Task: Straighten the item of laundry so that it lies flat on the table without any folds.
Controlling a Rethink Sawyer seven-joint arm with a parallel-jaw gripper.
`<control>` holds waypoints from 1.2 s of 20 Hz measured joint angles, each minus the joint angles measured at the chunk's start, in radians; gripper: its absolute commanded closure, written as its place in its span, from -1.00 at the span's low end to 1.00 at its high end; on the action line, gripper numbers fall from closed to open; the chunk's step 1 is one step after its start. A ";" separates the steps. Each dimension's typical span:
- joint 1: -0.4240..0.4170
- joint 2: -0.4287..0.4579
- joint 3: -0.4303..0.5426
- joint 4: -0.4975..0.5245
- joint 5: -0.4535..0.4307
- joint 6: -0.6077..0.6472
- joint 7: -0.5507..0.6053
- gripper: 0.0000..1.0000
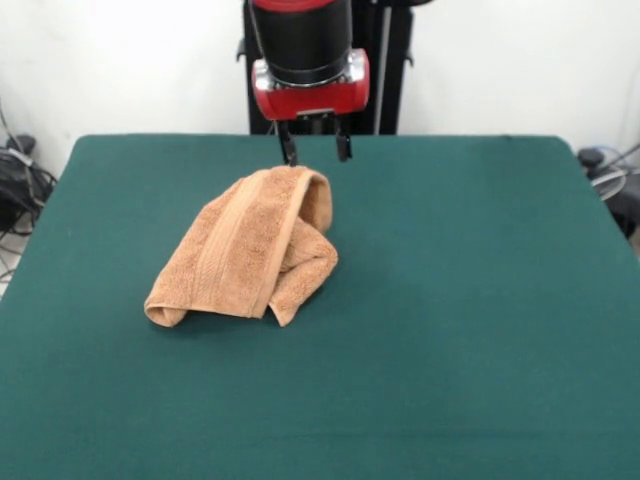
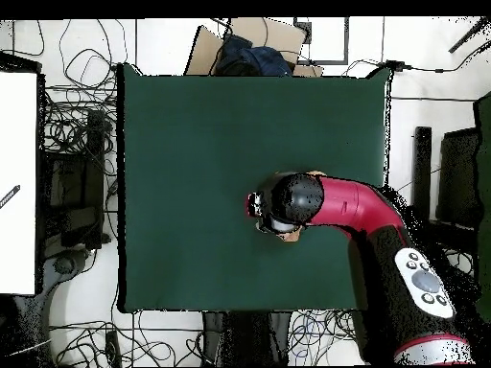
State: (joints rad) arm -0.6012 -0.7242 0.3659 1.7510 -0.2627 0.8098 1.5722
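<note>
Orange-tan terry cloth lies bunched on the dark green counter (image 1: 480, 300): the towel (image 1: 250, 248) is folded over itself into a long, rumpled bundle that runs from a rounded hump at the far end down to a loose corner nearer the camera in the front view. A smoother woven band shows as lengthwise ribs along its top layer, and a second lobe of cloth bulges out on the side toward the picture's right. It sits left of the counter's middle in the front view, toward the far half, with bare felt all round it. The gripper (image 1: 315, 150) hangs from the red and black arm (image 2: 355, 206) just above the towel's far hump; its two dark fingers (image 1: 288, 148) stand apart with a clear gap between them, and nothing is caught in them. The finger on the picture's left reaches down close to the top fold of the cloth, though whether it touches cannot be told. From overhead, the arm's wrist covers nearly all of the towel, and only a small tan edge peeps out beside it. Cables (image 2: 81, 125) lie tangled on the floor round the counter.
</note>
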 measured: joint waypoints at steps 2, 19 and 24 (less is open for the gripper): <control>-0.007 0.010 0.001 -0.008 0.000 0.000 0.000 -1.00; -0.026 0.125 0.001 -0.020 0.000 0.000 0.000 -1.00; -0.026 0.136 0.001 -0.020 0.000 0.000 0.000 -1.00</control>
State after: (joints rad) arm -0.6274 -0.5882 0.3673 1.7314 -0.2625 0.8094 1.5722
